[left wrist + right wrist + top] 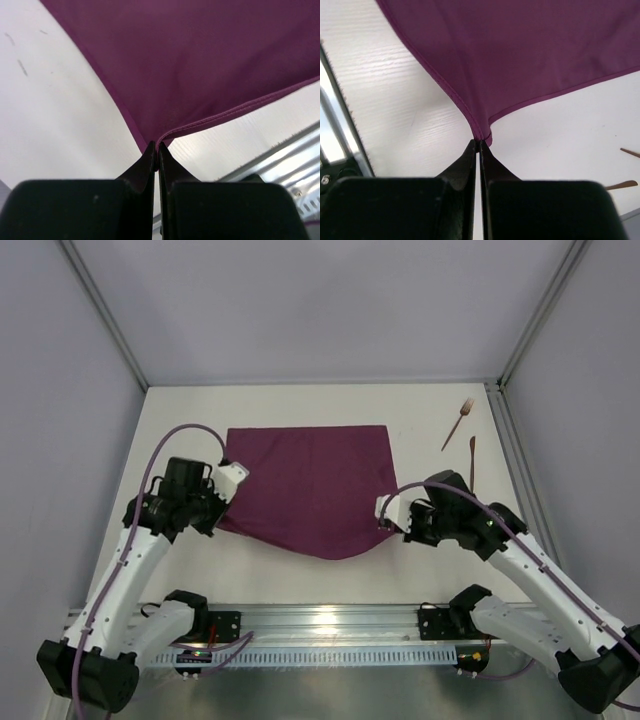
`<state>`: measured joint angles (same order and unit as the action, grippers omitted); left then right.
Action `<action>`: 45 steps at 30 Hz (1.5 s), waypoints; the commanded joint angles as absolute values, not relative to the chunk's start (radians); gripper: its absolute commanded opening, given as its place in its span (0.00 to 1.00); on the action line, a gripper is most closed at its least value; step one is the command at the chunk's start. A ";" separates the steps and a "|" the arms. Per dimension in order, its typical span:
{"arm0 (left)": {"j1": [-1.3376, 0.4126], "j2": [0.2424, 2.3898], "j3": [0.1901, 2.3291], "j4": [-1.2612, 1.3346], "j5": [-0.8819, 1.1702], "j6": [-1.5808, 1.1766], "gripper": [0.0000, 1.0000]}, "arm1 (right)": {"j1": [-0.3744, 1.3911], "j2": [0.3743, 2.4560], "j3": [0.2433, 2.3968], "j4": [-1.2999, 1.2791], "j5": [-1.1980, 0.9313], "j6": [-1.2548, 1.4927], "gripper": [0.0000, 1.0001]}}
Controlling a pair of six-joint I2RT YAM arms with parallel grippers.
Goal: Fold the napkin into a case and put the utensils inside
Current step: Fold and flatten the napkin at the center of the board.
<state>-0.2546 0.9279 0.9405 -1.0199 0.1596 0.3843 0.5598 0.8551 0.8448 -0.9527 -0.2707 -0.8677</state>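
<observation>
Both near corners of the napkin [310, 490], centre frame on the tabletop [420, 410], are pinched by the left tool [157, 150] and right tool [480, 147]; raise evenly, keeping the sagging edge taut

Napkin [310, 490] spreads over the table [420, 410] ahead of both claws. One near corner sits in the left claw [157, 145], the other in the right claw [480, 142]. Beyond the right claw, off to its right, lie the knife [472, 460] and, farther back, the fork [458, 423].
</observation>
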 commanded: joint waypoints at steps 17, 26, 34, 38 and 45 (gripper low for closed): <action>-0.163 1.552 1.250 -0.453 -0.104 0.295 0.00 | 0.285 1.668 1.263 -0.252 -0.243 -0.440 0.03; -0.144 1.848 1.445 -0.376 -0.101 0.305 0.00 | 0.258 1.949 1.563 -0.316 -0.132 -0.365 0.03; -0.143 1.962 1.545 -0.342 -0.126 0.298 0.00 | 0.235 2.075 1.680 -0.380 -0.104 -0.316 0.03; -0.143 1.999 1.575 -0.336 -0.147 0.290 0.00 | 0.233 2.115 1.726 -0.396 -0.095 -0.298 0.03; -0.141 2.060 1.627 -0.348 -0.182 0.281 0.00 | 0.230 2.172 1.786 -0.422 -0.090 -0.261 0.03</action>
<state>-0.1497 2.0300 1.5806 -0.3885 -0.1478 0.2935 0.2333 2.1612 1.7359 -0.4068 -0.1055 -0.2989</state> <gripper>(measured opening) 0.008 0.037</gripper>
